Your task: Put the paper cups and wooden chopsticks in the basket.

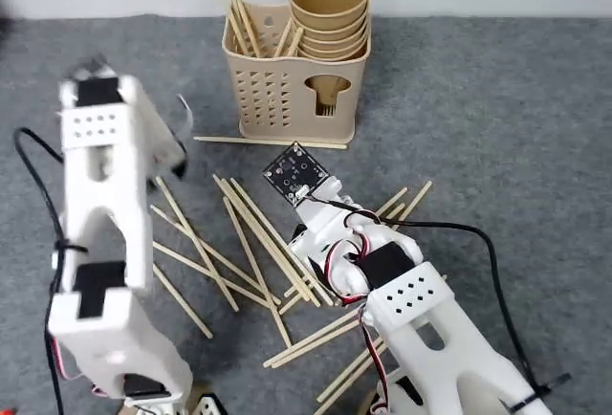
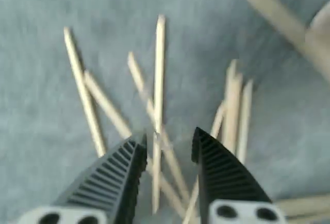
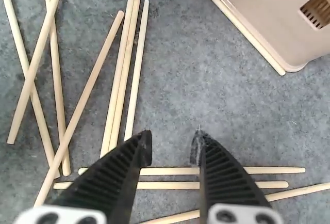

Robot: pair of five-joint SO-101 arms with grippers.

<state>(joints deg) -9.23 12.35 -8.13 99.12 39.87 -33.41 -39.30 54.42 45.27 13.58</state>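
A beige slotted basket [image 1: 287,99] stands at the back centre, holding stacked paper cups [image 1: 330,4] and a few wooden chopsticks [image 1: 244,23]. Many loose chopsticks [image 1: 258,243] lie scattered on the grey carpet in front of it. My left gripper [image 2: 170,141] is open above a cluster of chopsticks [image 2: 159,79], holding nothing. My right gripper [image 3: 172,139] is open over bare carpet near the basket [image 3: 278,17], with three parallel chopsticks [image 3: 124,69] just beyond it and two crosswise chopsticks [image 3: 247,171] under its fingers.
One chopstick [image 1: 268,141] lies along the basket's front foot. The left arm [image 1: 96,205] fills the left side and the right arm [image 1: 411,300] the lower right. A black cable [image 1: 478,233] loops beside the right arm. Bare carpet lies to the right of the basket.
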